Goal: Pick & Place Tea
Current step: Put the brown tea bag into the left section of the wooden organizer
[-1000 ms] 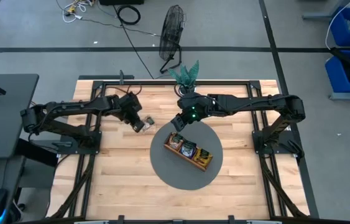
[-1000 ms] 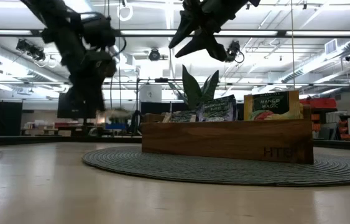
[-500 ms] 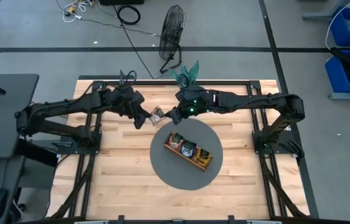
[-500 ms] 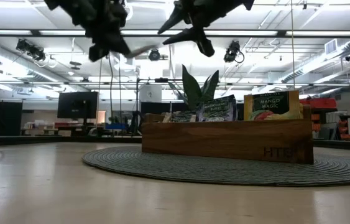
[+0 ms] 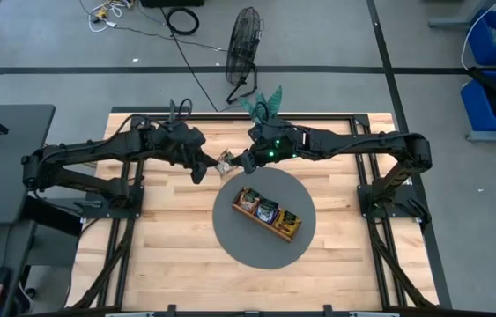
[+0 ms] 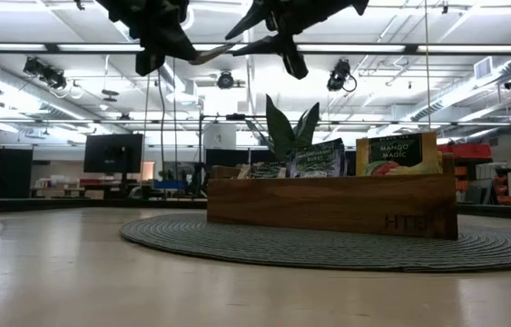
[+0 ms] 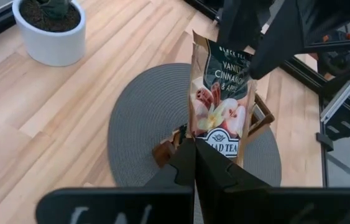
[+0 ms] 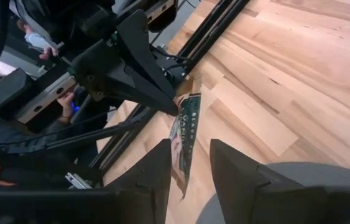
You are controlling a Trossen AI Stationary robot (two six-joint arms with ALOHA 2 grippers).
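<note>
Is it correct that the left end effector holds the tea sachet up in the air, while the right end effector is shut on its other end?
Not quite. The left end effector does hold the tea sachet aloft, but the right end effector is open around it, as the right wrist view shows.

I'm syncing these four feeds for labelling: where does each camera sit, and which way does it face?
High view: overhead, straight down; both arms, tea sachet between left gripper and right gripper.
Low view: table height, level across the grey mat and wooden tray; arms overhead.
Left wrist view: past its shut fingers pinching the sachet.
Right wrist view: past its open fingers, straddling the sachet.
All four share the sachet.
</note>
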